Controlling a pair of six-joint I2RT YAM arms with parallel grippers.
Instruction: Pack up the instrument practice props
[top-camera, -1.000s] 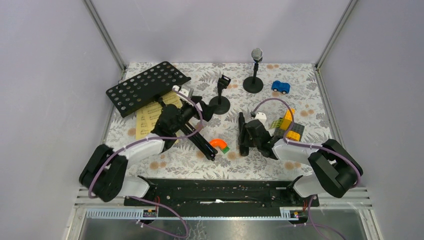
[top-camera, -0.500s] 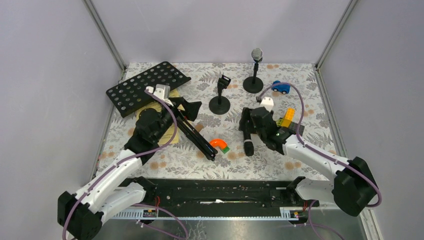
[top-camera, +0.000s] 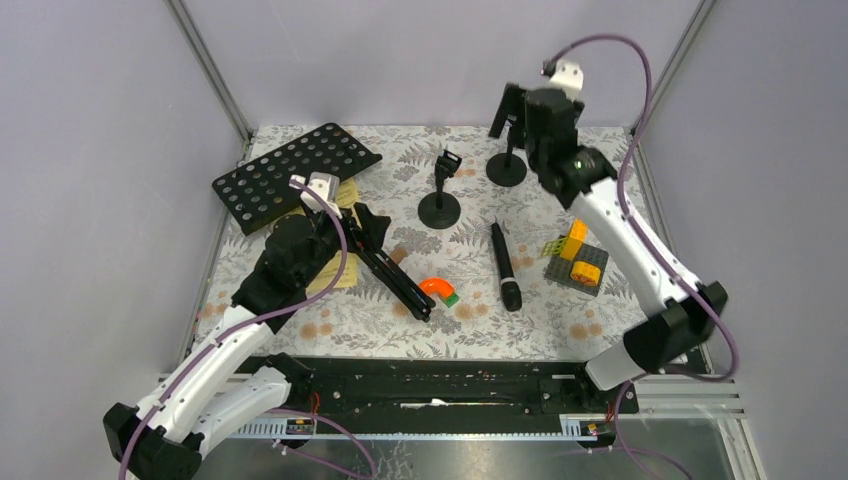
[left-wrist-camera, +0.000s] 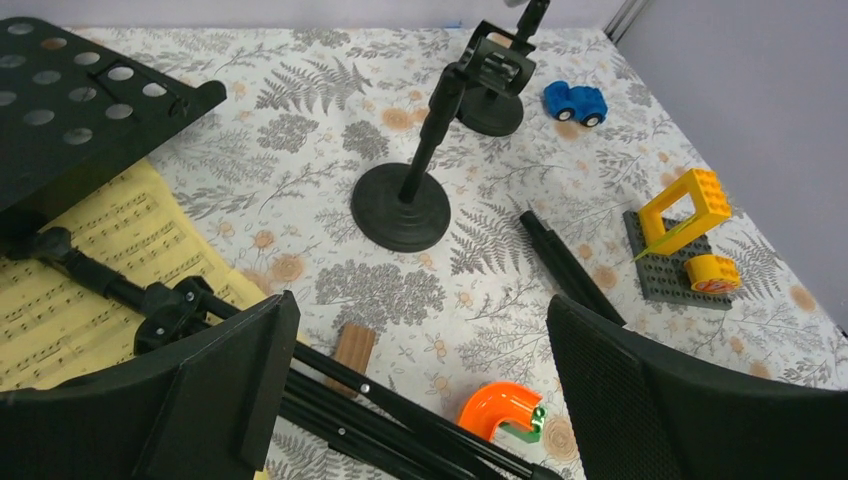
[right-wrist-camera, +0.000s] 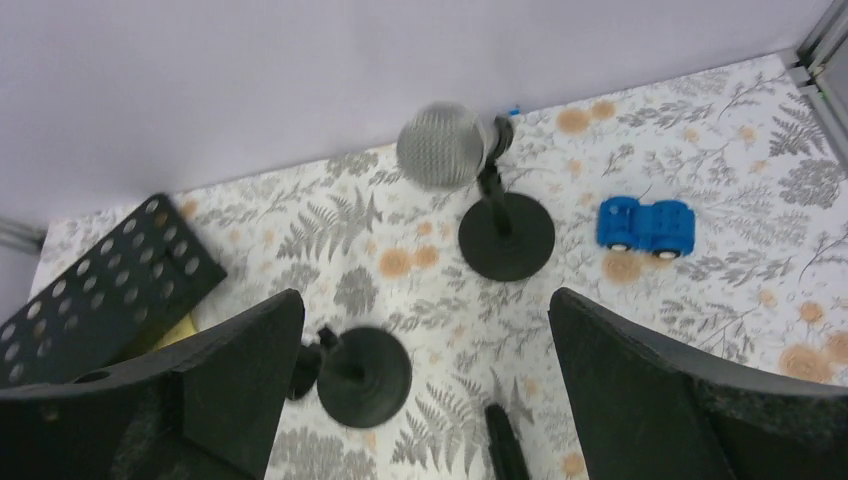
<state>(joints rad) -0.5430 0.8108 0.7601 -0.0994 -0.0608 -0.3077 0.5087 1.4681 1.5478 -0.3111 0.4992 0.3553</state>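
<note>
We are recording the black perforated metal music rack (top-camera: 293, 172) lying tipped at the far left. Its folded tripod legs (top-camera: 395, 282) are stretching toward the orange curved toy block (top-camera: 437, 288), and the yellow sheet-music pages (left-wrist-camera: 90, 260) are lying beneath. The left gripper (left-wrist-camera: 420, 370) is hovering over those legs, jaws spread wide and holding nothing. An empty short black round-based mic holder (top-camera: 440, 203) is standing mid-table, and the black microphone (top-camera: 503, 266) is lying flat just right of the block. The right gripper (right-wrist-camera: 425, 330) is hanging above the silver mesh-headed microphone (right-wrist-camera: 440, 146), jaws wide and gripping nothing. That microphone is sitting in the second round-based holder (right-wrist-camera: 505, 236), with a small blue toy car (right-wrist-camera: 648, 225) resting to its right.
</note>
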